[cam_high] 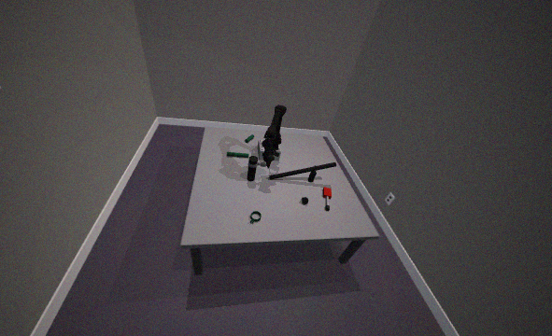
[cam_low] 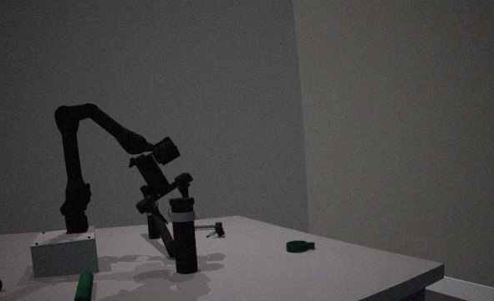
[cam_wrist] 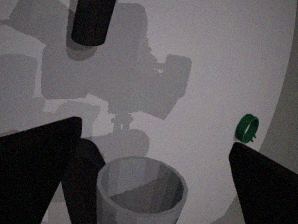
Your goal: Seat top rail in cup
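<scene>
1. One black robot arm [cam_low: 104,121] stands on one grey box [cam_low: 63,252] on the table [cam_high: 238,224].
2. One long black rail [cam_high: 302,171] lies on a slant. Its long way runs across the table. One end points at the big post [cam_high: 252,169], the other at the table's right side.
3. The rail goes through one small loop cap [cam_high: 312,175].
4. The big post wears one pale band [cam_low: 182,216] near its top.
5. Two green tubes [cam_high: 237,154] lie behind the post. One green ring [cam_high: 255,217], one red block [cam_high: 327,191] and one small black cap [cam_high: 304,201] lie nearer the front.
6. The claw [cam_wrist: 143,176] is spread wide. It holds nothing. A pale cup [cam_wrist: 141,205] sits between its fingers.
</scene>
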`<state>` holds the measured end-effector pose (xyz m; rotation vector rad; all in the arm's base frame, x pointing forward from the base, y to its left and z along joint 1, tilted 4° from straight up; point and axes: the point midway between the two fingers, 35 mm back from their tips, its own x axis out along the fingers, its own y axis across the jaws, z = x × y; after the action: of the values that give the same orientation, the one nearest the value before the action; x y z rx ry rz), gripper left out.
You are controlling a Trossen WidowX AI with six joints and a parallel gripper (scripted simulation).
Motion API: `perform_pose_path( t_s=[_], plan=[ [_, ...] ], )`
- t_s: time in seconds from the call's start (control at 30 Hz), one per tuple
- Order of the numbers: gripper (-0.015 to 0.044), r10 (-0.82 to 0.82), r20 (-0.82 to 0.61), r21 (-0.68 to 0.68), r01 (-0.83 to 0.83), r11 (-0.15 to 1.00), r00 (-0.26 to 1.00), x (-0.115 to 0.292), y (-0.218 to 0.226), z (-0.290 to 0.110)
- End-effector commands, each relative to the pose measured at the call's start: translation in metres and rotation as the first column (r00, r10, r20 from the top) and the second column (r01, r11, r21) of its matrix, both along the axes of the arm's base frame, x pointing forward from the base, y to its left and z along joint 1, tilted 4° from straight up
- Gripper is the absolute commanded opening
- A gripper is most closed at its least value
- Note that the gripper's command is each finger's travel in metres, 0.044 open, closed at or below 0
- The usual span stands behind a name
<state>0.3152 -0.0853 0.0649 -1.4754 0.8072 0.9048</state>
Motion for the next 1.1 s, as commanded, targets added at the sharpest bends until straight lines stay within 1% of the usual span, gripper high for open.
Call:
perform_pose_path(
  t_s=[0.0, 0.1, 0.23, 0.27, 0.33, 0.43, 0.53, 0.63, 0.77, 0.9, 0.93, 0.97, 1.07],
  plan=[
    [0.0440, -0.006, 0.011, -0.007, 0.006, 1.000, 1.000, 0.001, 0.013, 0.016],
    [0.0440, -0.010, 0.012, -0.007, 0.010, 1.000, 1.000, 0.000, 0.023, 0.024],
    [0.0440, -0.011, 0.012, 0.004, 0.011, 1.000, 1.000, 0.000, 0.023, 0.022],
    [0.0440, -0.043, 0.010, 0.023, 0.043, 0.999, 0.999, 0.001, 0.026, 0.024],
    [0.0440, -0.160, -0.001, 0.090, 0.160, 0.983, 0.987, 0.002, 0.037, 0.032],
    [0.0440, -0.348, -0.038, 0.195, 0.348, 0.917, 0.937, 0.002, 0.056, 0.046],
    [0.0440, -0.517, -0.093, 0.287, 0.520, 0.804, 0.851, 0.000, 0.075, 0.059],
    [0.0440, -0.659, -0.166, 0.363, 0.667, 0.651, 0.734, -0.003, 0.094, 0.073],
    [0.0440, -0.794, -0.282, 0.432, 0.810, 0.396, 0.539, -0.011, 0.117, 0.091],
    [0.0440, -0.854, -0.405, 0.458, 0.881, 0.121, 0.327, -0.022, 0.138, 0.109],
    [0.0440, -0.856, -0.420, 0.458, 0.885, 0.085, 0.300, -0.024, 0.141, 0.111],
    [0.0440, -0.857, -0.426, 0.458, 0.886, 0.072, 0.290, -0.024, 0.142, 0.111],
    [0.0440, -0.857, -0.426, 0.458, 0.886, 0.072, 0.290, -0.024, 0.142, 0.111]
  ],
)
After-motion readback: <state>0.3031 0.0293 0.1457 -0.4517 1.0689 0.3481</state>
